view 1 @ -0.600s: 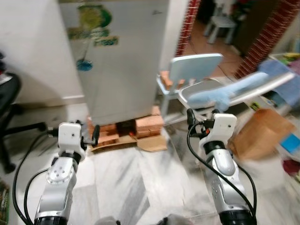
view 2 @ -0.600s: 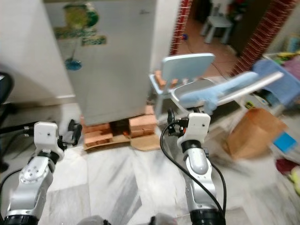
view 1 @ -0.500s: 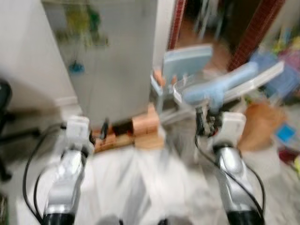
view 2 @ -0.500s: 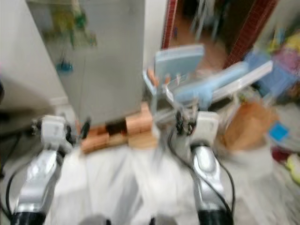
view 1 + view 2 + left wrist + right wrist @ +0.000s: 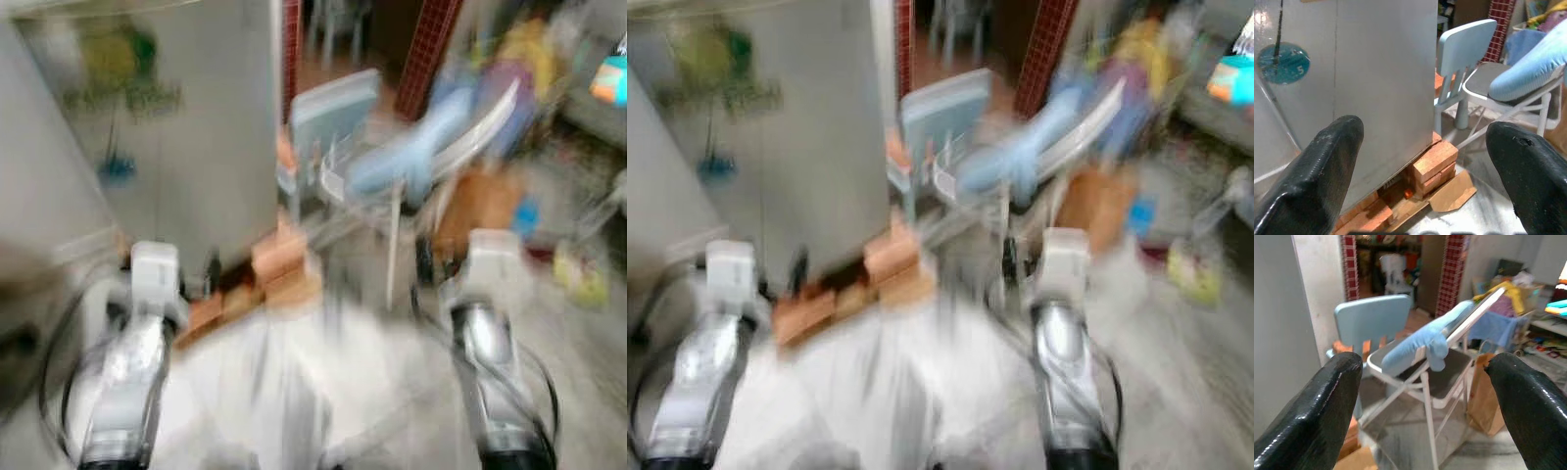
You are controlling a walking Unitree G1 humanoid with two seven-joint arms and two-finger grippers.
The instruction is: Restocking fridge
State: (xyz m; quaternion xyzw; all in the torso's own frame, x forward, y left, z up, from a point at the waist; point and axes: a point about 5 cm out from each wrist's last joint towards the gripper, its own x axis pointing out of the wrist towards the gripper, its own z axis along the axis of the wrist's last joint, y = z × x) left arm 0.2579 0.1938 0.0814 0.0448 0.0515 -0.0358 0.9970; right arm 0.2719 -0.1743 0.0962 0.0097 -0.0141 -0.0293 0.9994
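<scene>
Grippers are nearest: the left gripper and right gripper both spread wide and empty. Beyond them the closed grey fridge stands on bricks, with a pale blue chair and a folding chair just beside it.

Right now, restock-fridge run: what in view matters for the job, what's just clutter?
Job:
fridge, door shut, propped on bricks
left gripper, open, empty
right gripper, open, empty

Clutter:
blue child's chair
folding chair with a plump blue stuffed thing lying on it
brown paper bag
</scene>
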